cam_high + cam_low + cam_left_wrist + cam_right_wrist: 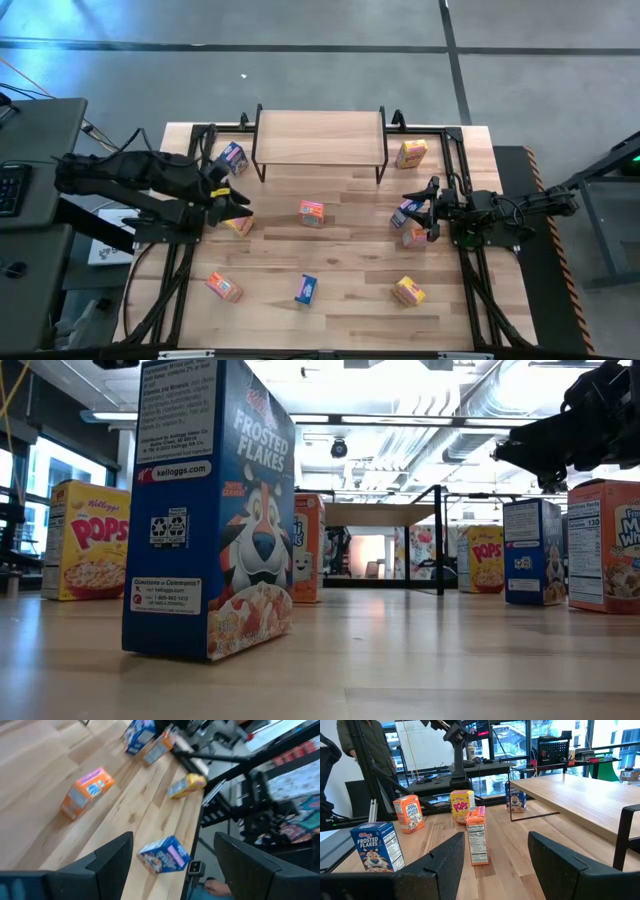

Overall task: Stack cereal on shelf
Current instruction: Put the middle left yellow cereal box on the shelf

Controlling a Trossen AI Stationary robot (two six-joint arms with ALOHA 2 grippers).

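The shelf (320, 140) stands at the table's far middle with nothing on its top. Several cereal boxes are scattered on the tabletop: blue (232, 157), yellow (411, 153), orange-red (311, 212), and blue (306, 289) near the front edge. My left gripper (235, 203) hangs open above the table's left side, over a yellow box (238, 225); nothing is between its fingers (110, 865). My right gripper (425, 210) is open and level at the right, above a blue box (404, 213) and an orange box (414, 236).
More boxes stand near the front edge: orange (224, 287) and yellow (408, 291). In the low view a blue box (210, 510) stands upright close to the camera. Black frame rails (180, 270) run along both sides of the table. A person (362, 745) stands beyond the table.
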